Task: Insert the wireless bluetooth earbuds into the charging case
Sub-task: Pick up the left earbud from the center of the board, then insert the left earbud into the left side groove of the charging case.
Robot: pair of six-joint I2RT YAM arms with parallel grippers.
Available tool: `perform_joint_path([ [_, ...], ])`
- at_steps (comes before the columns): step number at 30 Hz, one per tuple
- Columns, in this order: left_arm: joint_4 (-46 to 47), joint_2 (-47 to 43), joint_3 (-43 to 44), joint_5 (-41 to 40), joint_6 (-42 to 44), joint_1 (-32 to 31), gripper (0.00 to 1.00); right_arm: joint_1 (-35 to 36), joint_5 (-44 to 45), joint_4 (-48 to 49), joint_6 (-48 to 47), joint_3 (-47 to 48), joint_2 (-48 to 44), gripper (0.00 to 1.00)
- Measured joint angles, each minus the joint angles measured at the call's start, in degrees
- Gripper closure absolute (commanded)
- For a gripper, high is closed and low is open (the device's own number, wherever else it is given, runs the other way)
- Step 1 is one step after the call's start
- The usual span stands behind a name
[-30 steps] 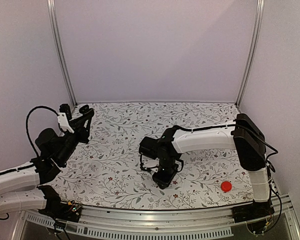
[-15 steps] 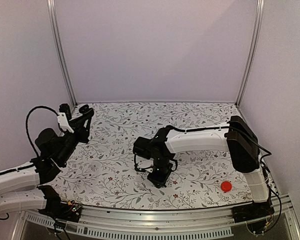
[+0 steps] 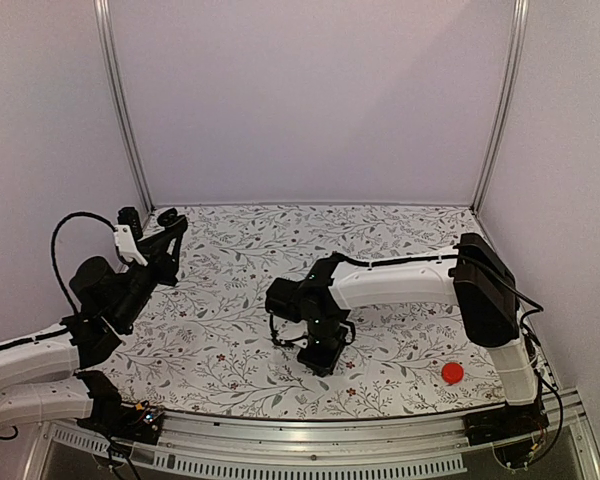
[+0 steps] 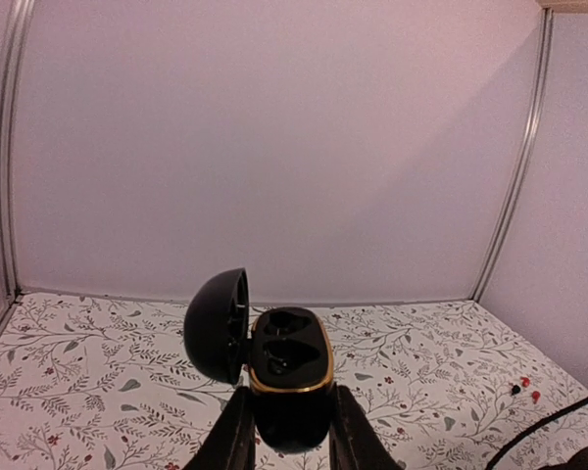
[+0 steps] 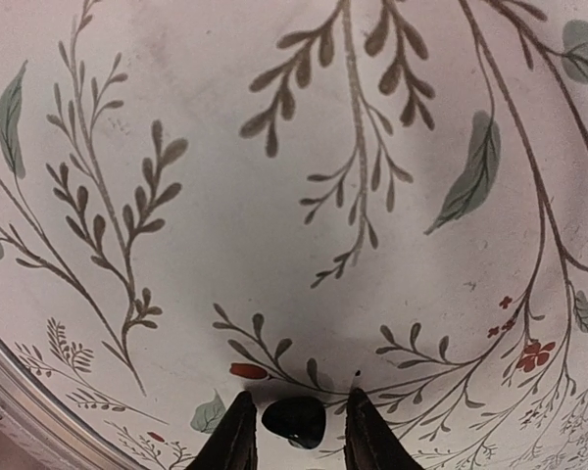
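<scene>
Charging case [image 4: 289, 357] up in the air on the L side, well clear of the floral table [image 3: 240, 250]. R arm [image 3: 400, 280] stretched in from the R edge, wrist bent down over mid-table, toward the near side. L arm [image 3: 40, 360] folded at far L, forearm angled up and away. L gripper [image 4: 291, 397] clamped on the case's lower half, one finger each side. R gripper [image 5: 296, 395] pointing down, low over the table, jaws narrow but not closed. Back to the case: glossy black, gold rim round the base, standing upright, lid [image 4: 219, 323] swung open to the L. Two dark wells showing inside; contents, can't tell. Red disc [image 3: 452, 373] flat on the table near the R front corner, well apart from both grippers. And smallest: earbud [image 5: 294, 419], tiny glossy black blob lying on the table right btwn the R fingertips, slim gap either side, not pinched.
</scene>
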Motion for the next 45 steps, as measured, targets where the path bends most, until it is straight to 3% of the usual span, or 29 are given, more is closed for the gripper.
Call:
perform_joint_path([
  [12, 0.28, 0.28, 0.00, 0.31, 0.00, 0.02, 0.78, 0.00, 0.74, -0.26, -0.02, 0.00, 0.00, 0.87],
  [21, 0.68, 1.11, 0.00, 2.27, 0.11, 0.02, 0.78, -1.09, 1.55, 6.21, 0.57, -0.13, -1.53, 0.91],
  [29, 3.23, 2.64, 0.00, 10.75, 0.44, 0.04, 0.81, -4.42, 4.00, 26.32, 1.09, -6.99, -19.78, 0.91],
  [36, 7.85, 5.31, 0.09, 24.46, 1.95, -1.03, 0.81, -5.11, -0.42, 47.74, -1.95, -13.90, -38.01, 0.90],
  [45, 13.25, 9.01, 0.57, 38.29, 5.35, -8.31, 0.81, -5.03, -12.81, 66.84, -4.31, -20.63, -43.87, 0.90],
])
